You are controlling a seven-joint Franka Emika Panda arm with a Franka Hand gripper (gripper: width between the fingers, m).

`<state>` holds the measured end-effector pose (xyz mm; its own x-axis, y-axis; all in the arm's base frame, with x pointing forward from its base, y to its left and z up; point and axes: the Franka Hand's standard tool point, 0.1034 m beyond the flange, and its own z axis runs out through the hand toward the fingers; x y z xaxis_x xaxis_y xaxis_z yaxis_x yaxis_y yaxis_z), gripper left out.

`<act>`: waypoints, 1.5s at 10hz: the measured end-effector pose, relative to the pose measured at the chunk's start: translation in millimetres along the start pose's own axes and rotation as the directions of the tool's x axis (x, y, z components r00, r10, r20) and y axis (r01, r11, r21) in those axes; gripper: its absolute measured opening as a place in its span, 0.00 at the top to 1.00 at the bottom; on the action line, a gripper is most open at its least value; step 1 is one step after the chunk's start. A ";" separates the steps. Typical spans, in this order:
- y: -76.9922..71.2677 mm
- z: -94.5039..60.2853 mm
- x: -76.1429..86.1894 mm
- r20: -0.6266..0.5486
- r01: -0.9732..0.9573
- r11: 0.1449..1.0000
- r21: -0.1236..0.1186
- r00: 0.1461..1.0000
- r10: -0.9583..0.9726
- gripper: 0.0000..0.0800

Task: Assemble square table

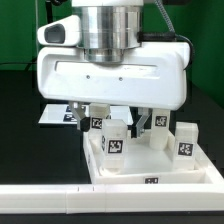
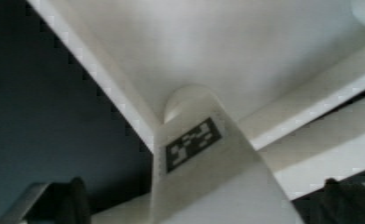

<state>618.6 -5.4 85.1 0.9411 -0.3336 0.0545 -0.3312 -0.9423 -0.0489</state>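
A green backdrop stands behind a black table (image 1: pixel 20 110), which fills the scene and carries everything else. Across the near edge lies the long white bar fence (image 1: pixel 50 202), and behind the work, at the exterior view's left, the marker board (image 1: pixel 55 116) lies flat. Most of the exterior view is taken by the arm's white wrist housing, with the gripper's two fingers showing below it. Under it the square tabletop (image 1: pixel 150 172) rests against the fence, rim up, with tagged legs (image 1: pixel 187 140) standing upright at its corners; one more leg (image 1: pixel 113 137) stands right below the gripper. In the wrist view that leg (image 2: pixel 205 160) rises between the two dark fingertips (image 2: pixel 54 200), which stand well apart on either side and do not touch it, so the jaws are spread and hold nothing. The likely step is either grasping this leg or having just seated it; which one cannot be told. The risk is a nudge: if the arm shifts sideways with a finger close by, the leg could tip or jam crooked in its socket, and a tilted leg would not seat fully.
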 end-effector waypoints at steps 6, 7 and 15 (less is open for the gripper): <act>-4.3 1.1 -2.0 0.015 0.355 0.934 -0.035 0.935 -0.355 0.30; -4.2 1.2 -2.0 0.015 0.355 0.934 -0.035 0.935 -0.355 0.30; -5.3 2.6 0.0 -0.020 -0.388 0.921 0.015 0.921 0.388 0.64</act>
<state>620.5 -0.3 82.8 0.7370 -0.6739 0.0516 -0.6694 -0.7384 -0.0812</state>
